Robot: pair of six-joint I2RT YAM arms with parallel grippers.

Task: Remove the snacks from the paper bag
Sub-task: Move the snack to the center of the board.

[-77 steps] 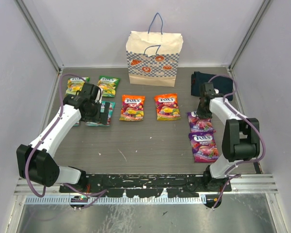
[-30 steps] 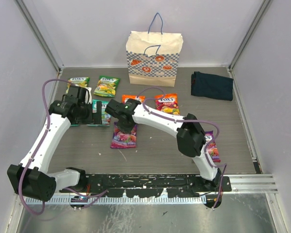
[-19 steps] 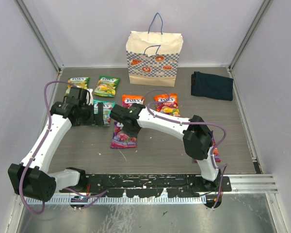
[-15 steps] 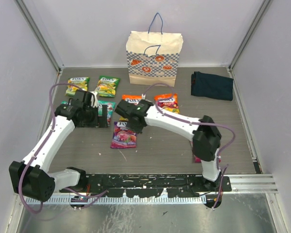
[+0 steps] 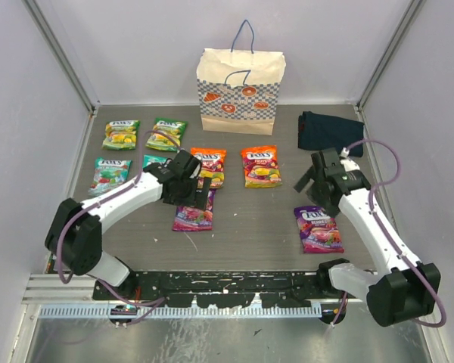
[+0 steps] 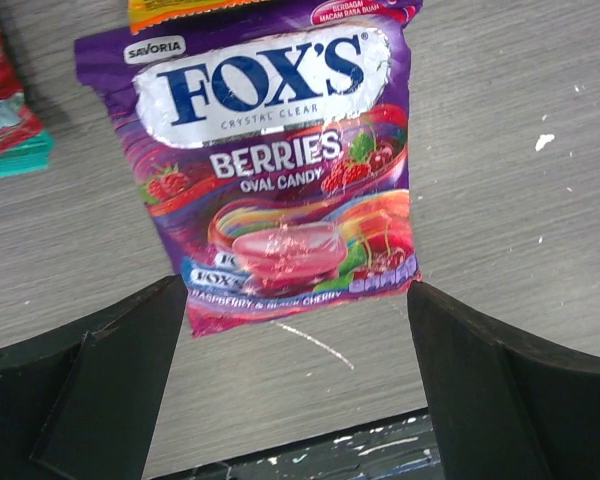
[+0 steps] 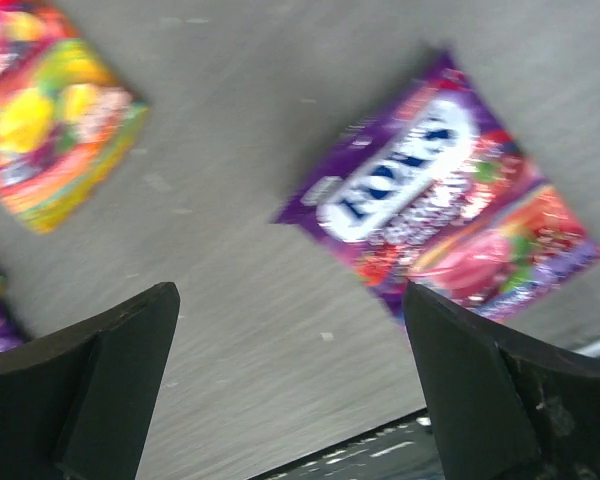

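Observation:
The paper bag [image 5: 242,91] stands upright at the back centre, cream with a checkered band and blue handles. Several snacks lie flat on the table: green packets [image 5: 122,134], two teal ones [image 5: 110,172], orange ones [image 5: 260,165] and two purple ones. My left gripper [image 5: 195,200] hovers open over the middle purple packet [image 5: 194,218]; in the left wrist view that packet [image 6: 280,160] lies just beyond the open gripper [image 6: 295,380]. My right gripper [image 5: 316,183] is open above the table, behind the right purple packet [image 5: 318,228], which lies [image 7: 450,220] beyond its empty gripper [image 7: 290,390].
A dark navy folded cloth [image 5: 331,132] lies at the back right. Grey walls close in the left, right and back sides. A black rail [image 5: 227,283] with the arm bases runs along the near edge. An orange packet [image 7: 50,140] shows at the right wrist view's left.
My right arm swung from the table's middle back to the right and opened, leaving a purple packet in the middle. My left arm moved right over that packet.

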